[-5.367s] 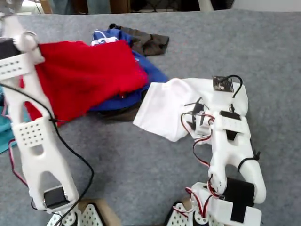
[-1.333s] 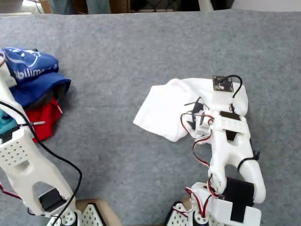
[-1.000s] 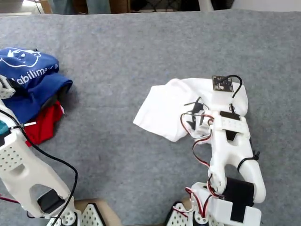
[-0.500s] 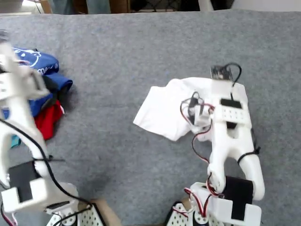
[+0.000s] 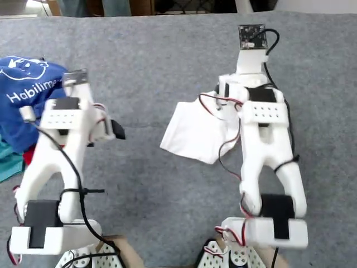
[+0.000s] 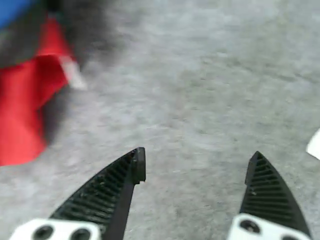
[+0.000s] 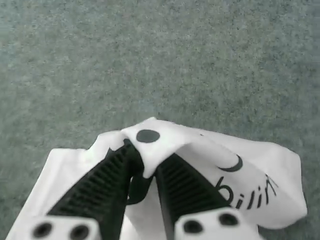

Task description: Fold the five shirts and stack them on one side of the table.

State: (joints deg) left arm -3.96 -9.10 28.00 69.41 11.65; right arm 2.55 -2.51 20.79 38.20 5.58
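A white shirt (image 5: pixel 192 131) lies mid-table, partly under my right arm. My right gripper (image 7: pixel 143 159) is shut on a bunched fold of the white shirt (image 7: pixel 210 150), held a little above the grey table; in the high view the right gripper (image 5: pixel 224 96) is at the shirt's far edge. A blue printed shirt (image 5: pixel 22 95) tops a pile at the table's left edge, with a red shirt (image 5: pixel 28 157) and a teal one (image 5: pixel 8 166) under it. My left gripper (image 6: pixel 199 156) hangs open over bare table, the red shirt (image 6: pixel 25 110) off to one side.
The grey felt table (image 5: pixel 139 56) has free room between the pile and the white shirt and along the far side. Both arm bases stand at the near edge. The left arm (image 5: pixel 61 120) stands beside the pile.
The left arm has left the shirt pile and swung toward the table's middle. The right arm has stretched toward the far side, pulling the white shirt's edge up with it.
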